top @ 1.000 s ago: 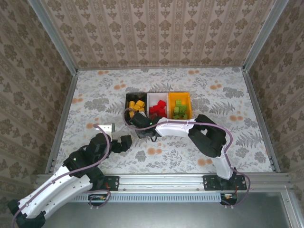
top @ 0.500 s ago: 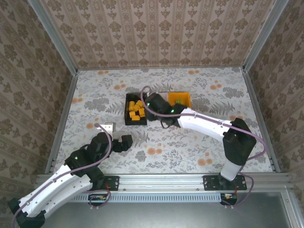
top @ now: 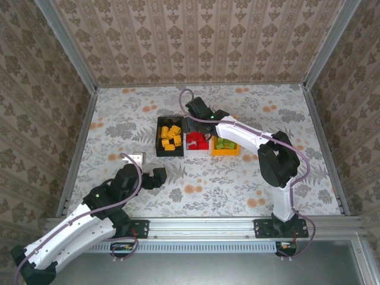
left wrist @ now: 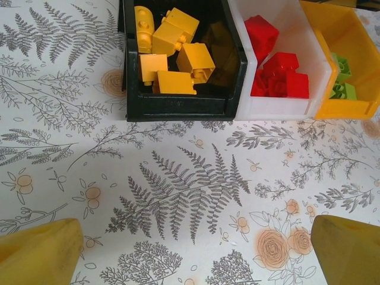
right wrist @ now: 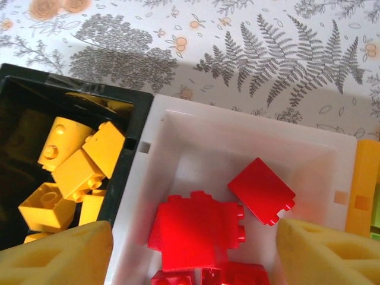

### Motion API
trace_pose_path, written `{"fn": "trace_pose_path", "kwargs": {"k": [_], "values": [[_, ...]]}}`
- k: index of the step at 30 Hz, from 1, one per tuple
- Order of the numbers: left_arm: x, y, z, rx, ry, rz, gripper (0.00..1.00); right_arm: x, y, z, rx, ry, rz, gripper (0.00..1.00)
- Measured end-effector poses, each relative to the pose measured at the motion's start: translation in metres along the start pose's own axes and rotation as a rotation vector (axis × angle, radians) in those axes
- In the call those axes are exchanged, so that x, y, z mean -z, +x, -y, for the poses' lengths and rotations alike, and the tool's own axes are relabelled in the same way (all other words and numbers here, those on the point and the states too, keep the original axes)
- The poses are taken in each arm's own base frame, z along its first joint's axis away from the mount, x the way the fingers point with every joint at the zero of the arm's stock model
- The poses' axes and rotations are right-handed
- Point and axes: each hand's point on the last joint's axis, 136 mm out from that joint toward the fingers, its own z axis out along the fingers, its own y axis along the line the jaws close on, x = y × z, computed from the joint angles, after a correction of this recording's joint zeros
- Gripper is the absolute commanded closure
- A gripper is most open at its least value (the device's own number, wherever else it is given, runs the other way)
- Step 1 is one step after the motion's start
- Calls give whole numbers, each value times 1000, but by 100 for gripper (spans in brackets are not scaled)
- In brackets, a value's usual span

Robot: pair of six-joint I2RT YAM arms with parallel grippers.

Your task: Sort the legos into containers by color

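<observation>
Floral table [top: 237, 178], right arm [top: 243, 133] outstretched, right claw [right wrist: 190, 231] (agape, empty) over white bin [right wrist: 237, 139]; left claw [left wrist: 193, 228] agape.

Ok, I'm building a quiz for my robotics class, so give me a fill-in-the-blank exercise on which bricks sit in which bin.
1. The black bin holds the ____ bricks.
2. The white bin holds the ____ bricks.
3. The orange bin holds the ____ bricks.
4. Above the white bin, the right gripper hangs with its jaws ____.
Missing words: yellow, red, green, open.
</observation>
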Motion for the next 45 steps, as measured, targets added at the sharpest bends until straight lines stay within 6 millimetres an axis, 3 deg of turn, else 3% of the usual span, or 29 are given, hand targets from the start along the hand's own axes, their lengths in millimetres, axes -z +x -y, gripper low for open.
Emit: {"fn": "trace_pose_path", "kwargs": {"k": [4,7,11,13,17,21,25,30,32,40,45], "values": [[1,-6,2,3,-2,18,0,33,-5,6,-16,-28,70,21],[-1,-15,0,-1,-29,54,0,75,-10,15,-42,-57,160,17],[-7,-39,-8,-33,-120,142,0,123,-13,34,-96,-51,278,0],[-12,-54,-14,-60,-181,189,0,133,-9,47,-128,-18,307,0],[-26,-98,-41,-63,-349,266,0,142,15,80,-183,94,327,0],[-45,-130,-93,-57,-530,292,0,145,40,107,-197,170,327,0],[-69,-140,-147,-91,-671,237,0,151,45,127,-217,222,349,0],[-100,-123,-203,-154,-766,108,0,160,52,149,-241,265,379,0],[-109,-117,-211,-184,-765,89,0,163,53,156,-251,273,392,0],[-132,-112,-210,-262,-638,159,0,173,55,187,-225,340,436,0],[-135,-120,-210,-251,-553,202,0,180,59,231,-226,460,472,0]]}}
